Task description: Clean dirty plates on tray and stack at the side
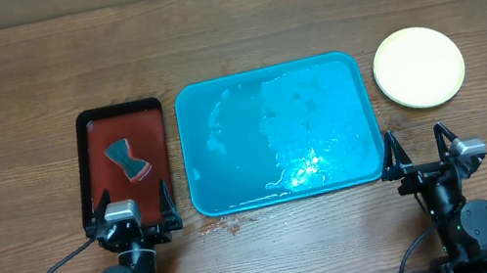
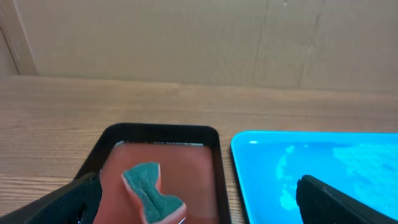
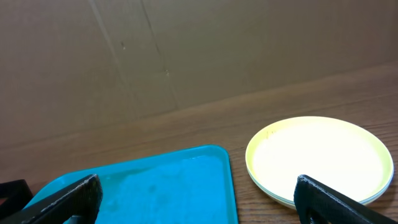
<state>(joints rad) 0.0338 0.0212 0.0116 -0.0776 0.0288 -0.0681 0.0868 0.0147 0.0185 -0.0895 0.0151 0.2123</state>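
A stack of round yellow-green plastic plates (image 1: 418, 66) lay just right of the large bright blue rectangular plastic tray (image 1: 230, 173), near its far right corner. The left gripper (image 1: 130, 197), jaws spread, hung at the near edge of a small black-rimmed dark red tray (image 1: 86, 163) holding a green-topped sponge (image 1: 128, 160). The right gripper (image 1: 416, 142), jaws likewise spread, sat by the blue tray's near right corner.

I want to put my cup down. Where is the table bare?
Bare wood lies behind the blue tray, red tray and plates, and left of the red tray. Crowded in front: left pincer, right pincer.
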